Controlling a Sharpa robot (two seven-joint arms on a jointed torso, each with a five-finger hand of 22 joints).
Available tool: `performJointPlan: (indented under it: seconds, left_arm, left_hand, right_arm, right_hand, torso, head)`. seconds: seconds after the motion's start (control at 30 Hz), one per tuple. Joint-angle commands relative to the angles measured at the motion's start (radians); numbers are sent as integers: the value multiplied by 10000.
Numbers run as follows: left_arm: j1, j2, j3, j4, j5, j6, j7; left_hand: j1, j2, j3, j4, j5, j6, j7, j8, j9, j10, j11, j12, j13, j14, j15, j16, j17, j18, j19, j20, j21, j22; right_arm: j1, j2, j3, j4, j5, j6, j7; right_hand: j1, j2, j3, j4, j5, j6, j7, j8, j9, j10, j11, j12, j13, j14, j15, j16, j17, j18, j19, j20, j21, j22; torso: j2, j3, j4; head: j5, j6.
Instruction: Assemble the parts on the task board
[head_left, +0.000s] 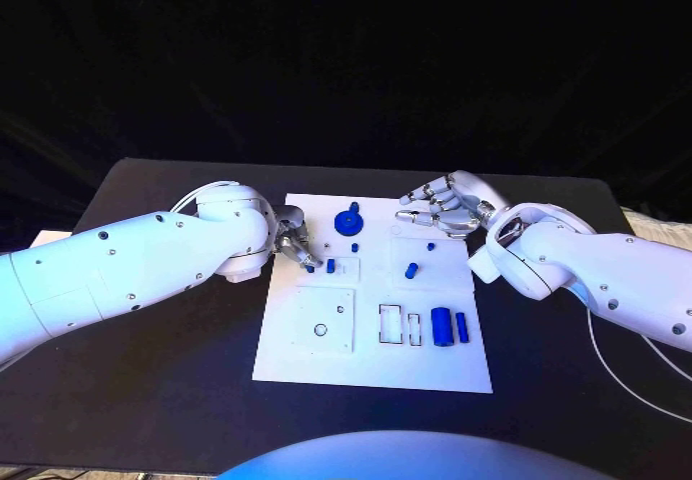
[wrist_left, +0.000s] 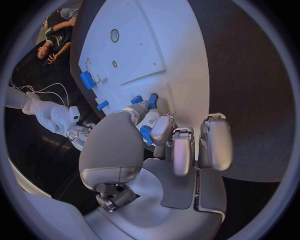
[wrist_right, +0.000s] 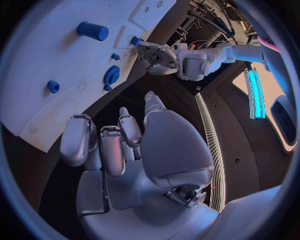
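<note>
Black desk (head_left: 173, 380) spreads out under dim, bluish light, with the white task board (head_left: 372, 355) lying in its middle.

From the left side the left hand (head_left: 293, 240) reaches over the board's left edge, at the far half of the plate. Its fingers (wrist_left: 150, 112) are curled downward, and its own wrist camera shows a small blue part (wrist_left: 145, 134) tucked between the thumb and the fingers, so it looks to be pinching that piece. One more small blue peg stands just beside those fingertips on the board.

Moving across, a blue gear (head_left: 348, 222) with a knob sits at the far middle of the board, and a tiny blue stud (head_left: 355, 247) stands just nearer than it. Nearer still, on the left half, a raised square panel (head_left: 326, 320) carries a small ring. Beside it are narrow rectangular slots, then a thick blue cylinder (head_left: 441, 327) and a slimmer blue bar (head_left: 462, 326) lying side by side toward the board's right edge. A short blue peg (head_left: 413, 269) stands in the right half.

At the far right corner of the board hovers the right hand (head_left: 444, 208), above the surface, fingers loosely bent and apart, holding nothing.
</note>
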Motion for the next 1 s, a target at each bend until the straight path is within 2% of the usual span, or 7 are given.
performJointPlan:
  seconds: [0.03, 0.2, 0.67, 0.83, 1.0]
  left_arm:
    - [-60, 53, -41, 23, 141, 246, -43]
    - [-60, 77, -41, 19, 138, 234, -64]
    - [-59, 119, -38, -49, 7, 129, -101]
    - [-59, 107, -24, -123, -13, 60, -108]
    - [-59, 60, 4, -136, -26, -93, -106]
  left_hand:
    - [-178, 30, -201, 100, -34, 92, -19, 39, 23, 27, 6, 41, 28, 1051, -62, 30, 2631, -75, 356, -82, 49, 1419]
    - [-294, 47, -485, 270, -30, 121, -25, 38, 40, 39, 2, 67, 59, 1051, -66, 30, 2631, -80, 367, -89, 64, 1442]
    - [-361, 61, -816, 463, -21, 172, -42, 54, 70, 62, -11, 100, 90, 1051, -75, 30, 2631, -88, 385, -97, 95, 1477]
    - [-473, 57, -1331, 793, -5, 206, -42, 60, 104, 77, -12, 128, 119, 1051, -76, 30, 2631, -95, 398, -100, 111, 1508]
    - [-573, 50, -1848, 1106, 19, 245, -41, 75, 133, 98, -11, 164, 155, 1051, -73, 30, 2631, -103, 414, -98, 139, 1542]
  right_arm:
    - [-8, -7, 0, 23, -29, 161, 66]
    - [-8, -13, -1, 26, -29, 158, 61]
    - [-8, 0, -1, 19, -29, 145, 65]
    - [-8, 5, -1, 9, -29, 147, 69]
    - [-8, 10, -2, -11, -29, 176, 76]
  right_hand:
    - [-51, 86, -57, -19, 43, 83, -19, 13, -11, -45, 2, -27, -5, 712, -40, -41, 1173, 149, -70, 14, -37, -11]
    - [-56, 90, -64, -17, 45, 84, -19, 13, -11, -50, 2, -35, -12, 712, -40, -41, 1174, 149, -70, 13, -39, -12]
    - [-63, 92, -72, -14, 48, 83, -19, 12, -12, -67, 2, -62, -34, 710, -40, -49, 1162, 155, -84, 13, -55, -43]
    - [-76, 93, -82, -7, 50, 82, -18, 11, -12, -79, 3, -81, -49, 709, -40, -51, 1160, 163, -105, 13, -79, -89]
    - [-108, 106, -148, 4, 67, 65, -11, 3, -18, -246, 10, -327, -238, 628, -35, -262, 845, 246, -321, 16, -329, -534]
  torso:
    - [-6, 3, 0]
    - [-1, -1, -7]
    - [-6, -4, 4]
    - [-6, -6, 6]
    - [-7, -16, 1]
  head:
    - [15, -18]
    - [12, -15]
    - [15, -30]
    - [9, -26]
    - [-6, -13]
